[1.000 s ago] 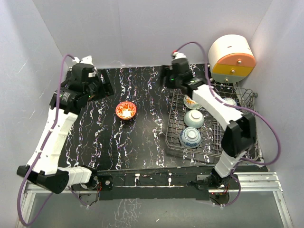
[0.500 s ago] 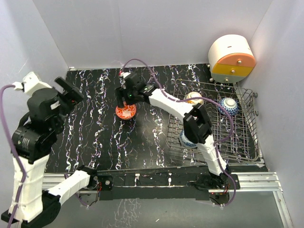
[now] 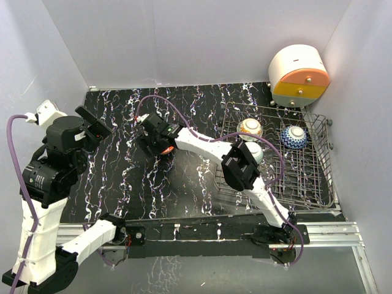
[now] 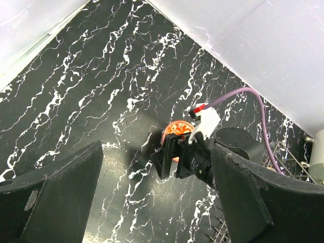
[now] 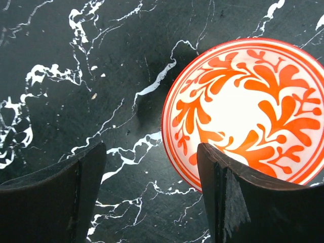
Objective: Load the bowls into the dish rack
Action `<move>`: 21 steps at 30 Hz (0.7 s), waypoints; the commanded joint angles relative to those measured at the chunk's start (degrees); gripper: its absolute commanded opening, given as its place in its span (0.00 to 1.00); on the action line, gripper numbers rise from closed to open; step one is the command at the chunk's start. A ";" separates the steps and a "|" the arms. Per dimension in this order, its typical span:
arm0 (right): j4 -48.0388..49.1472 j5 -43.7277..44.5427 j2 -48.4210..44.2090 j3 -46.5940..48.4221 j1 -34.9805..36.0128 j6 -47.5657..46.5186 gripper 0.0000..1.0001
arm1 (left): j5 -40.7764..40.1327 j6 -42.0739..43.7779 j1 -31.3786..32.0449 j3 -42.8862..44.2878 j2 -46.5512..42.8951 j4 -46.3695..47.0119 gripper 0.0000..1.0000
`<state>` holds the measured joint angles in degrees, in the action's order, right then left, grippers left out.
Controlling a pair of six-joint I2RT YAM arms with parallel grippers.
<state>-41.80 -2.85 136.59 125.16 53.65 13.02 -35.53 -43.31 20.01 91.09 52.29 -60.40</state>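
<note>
While the orange-red bowl sits upright on the black marbled counter, well left of the dish rack, we see the right claw spread open just above its rim. One finger is over the bowl's edge and the other over bare counter; we cannot tell whether either touches it. Our left claw hangs released, high over the counter's left side. A cream bowl and a blue patterned bowl stand in the rack.

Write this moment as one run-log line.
right gripper: open, by orange bowl | left gripper: open, empty | dish rack: three bowls visible
</note>
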 commanded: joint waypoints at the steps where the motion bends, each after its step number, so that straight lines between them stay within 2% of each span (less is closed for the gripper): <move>1: 0.48 6.59 1.47 3.05 0.81 -5.09 0.75 | 0.97 -0.20 -0.01 -0.96 -0.69 0.60 0.85; 12: 0.33 13.03 3.67 1.83 2.88 -10.76 0.67 | 0.65 0.64 -0.02 -2.01 -1.47 0.53 0.85; 15: 0.87 15.24 3.90 1.84 3.17 -11.62 0.50 | 0.68 0.85 -0.01 -2.06 -1.32 0.54 0.85; 17: 1.22 16.10 3.47 1.72 3.22 -11.54 0.32 | 0.79 1.09 0.02 -2.06 -1.24 0.60 0.85; 19: 1.84 16.33 2.49 1.06 3.20 -11.41 0.17 | 0.86 1.27 0.03 -2.04 -1.18 0.55 0.85; 21: 2.94 16.35 0.89 -0.61 3.22 -11.02 0.09 | 0.90 1.38 -0.01 -2.06 -1.19 0.70 0.85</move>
<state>-40.27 13.32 140.40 125.29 56.60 1.45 -34.44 -43.00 20.01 89.17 51.24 -60.18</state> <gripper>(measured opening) 0.171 0.849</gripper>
